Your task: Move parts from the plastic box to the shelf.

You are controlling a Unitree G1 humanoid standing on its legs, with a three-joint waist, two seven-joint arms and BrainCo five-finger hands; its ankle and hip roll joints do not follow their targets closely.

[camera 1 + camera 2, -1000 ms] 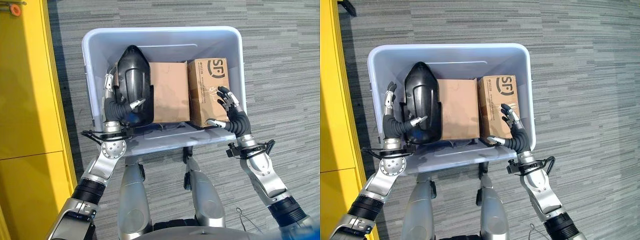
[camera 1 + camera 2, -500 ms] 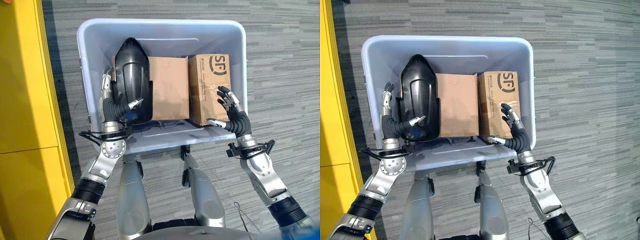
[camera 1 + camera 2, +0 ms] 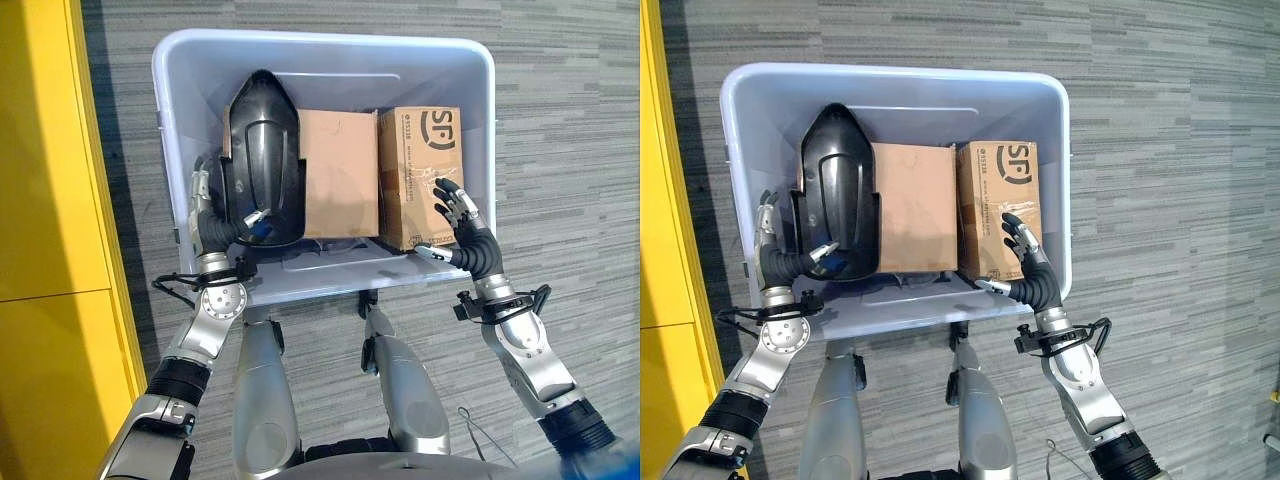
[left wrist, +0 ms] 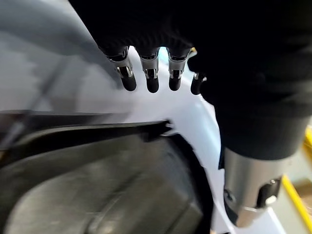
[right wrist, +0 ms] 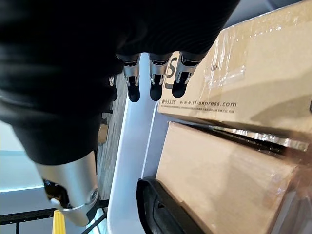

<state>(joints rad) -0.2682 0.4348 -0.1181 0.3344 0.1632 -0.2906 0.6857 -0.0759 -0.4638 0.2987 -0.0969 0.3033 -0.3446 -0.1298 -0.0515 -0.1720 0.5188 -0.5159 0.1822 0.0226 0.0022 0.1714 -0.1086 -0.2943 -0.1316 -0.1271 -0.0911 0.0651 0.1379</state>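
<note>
Left eye view: a pale, smooth-walled plastic box (image 3: 470, 120) stands on grey striped carpet (image 3: 560, 150) beside a glossy yellow panel (image 3: 45, 200). Inside lie a shiny black moulded part (image 3: 262, 150) with a pointed nose, a plain brown carton (image 3: 338, 175) just beside it, and a printed, taped carton (image 3: 420, 170) against the box's right wall. The left hand (image 3: 205, 215) reaches in between the box's left wall and the black part, fingers extended up along the part's side, thumb over its near end. The right hand (image 3: 462, 225) rests spread and relaxed against the printed carton's near corner.

Right eye view: the same arrangement, all three parts in the box (image 3: 735, 150).

Left wrist view: straight dark-tipped fingers (image 4: 148, 80) lie loose against the white wall, above the black part's (image 4: 97, 185) rim.

Right wrist view: fingers (image 5: 156, 83) extend uncurled over the printed carton's (image 5: 253, 73) film-wrapped edge; the plain carton (image 5: 219, 180) and black part (image 5: 161, 214) lie beyond.
</note>
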